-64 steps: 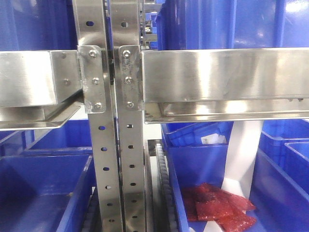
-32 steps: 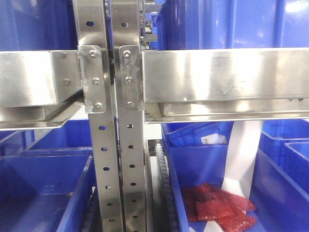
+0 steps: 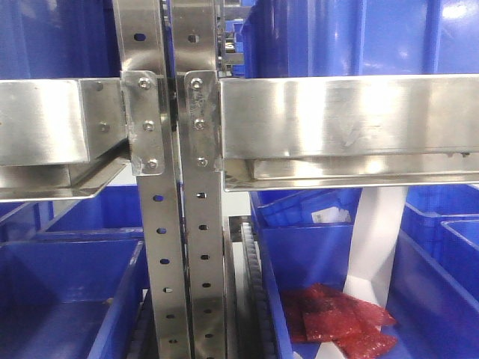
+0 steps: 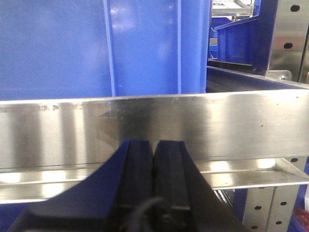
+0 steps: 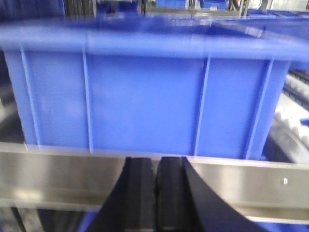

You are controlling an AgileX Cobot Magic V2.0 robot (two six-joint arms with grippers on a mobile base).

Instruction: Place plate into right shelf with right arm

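Observation:
The plate is not in any view. The right shelf is shiny steel racking; its broad beam (image 3: pixel 352 127) spans the right of the front view, with blue bins above and below it. My left gripper (image 4: pixel 154 142) is shut and empty, its pads pressed together in front of a steel beam (image 4: pixel 145 125) with a blue bin (image 4: pixel 96 48) behind it. My right gripper (image 5: pixel 157 159) is shut and empty, facing a steel beam (image 5: pixel 58 176) and a blue bin (image 5: pixel 145 96) on top of it. The right wrist view is blurred.
Two perforated steel uprights (image 3: pixel 179 247) stand left of centre. A left shelf beam (image 3: pixel 52 123) lies beside them. A lower blue bin (image 3: pixel 299 254) holds red packets (image 3: pixel 340 318) and a white strip (image 3: pixel 374 247). Another blue bin (image 3: pixel 67 299) sits at lower left.

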